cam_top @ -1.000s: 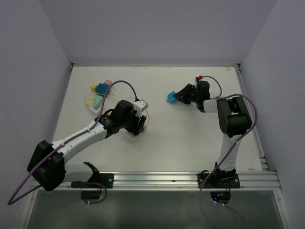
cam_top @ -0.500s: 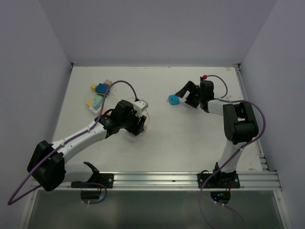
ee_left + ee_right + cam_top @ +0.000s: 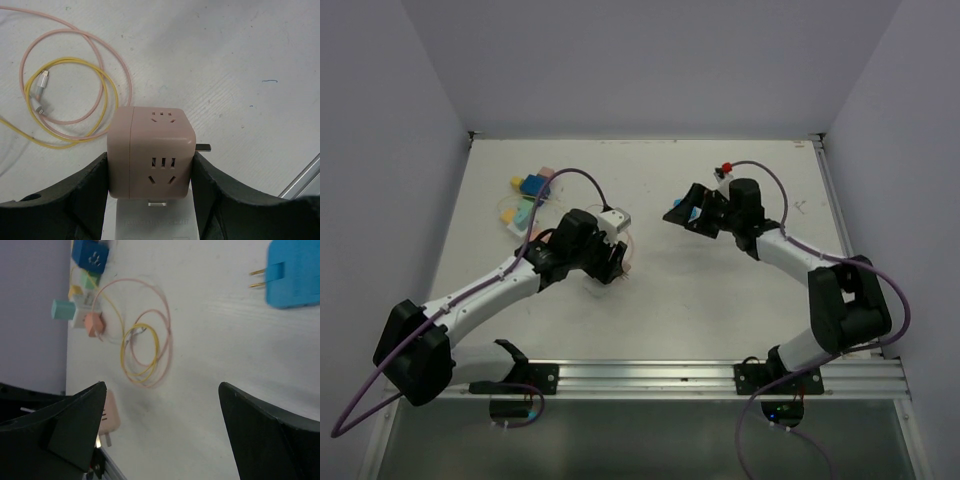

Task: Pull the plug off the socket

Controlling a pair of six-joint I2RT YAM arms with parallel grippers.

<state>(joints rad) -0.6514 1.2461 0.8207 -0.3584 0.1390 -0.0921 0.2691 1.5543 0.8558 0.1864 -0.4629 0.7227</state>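
Already apart from the socket, the blue plug [image 3: 295, 272] lies flat on the table [image 3: 225, 365] with its two prongs bare, ahead of the right gripper [image 3: 161, 389], whose fingers are spread wide and empty. The pink socket cube [image 3: 152, 152] sits pinched between the fingers of the left gripper [image 3: 150, 170], beside looped pink and yellow cables [image 3: 75, 70].
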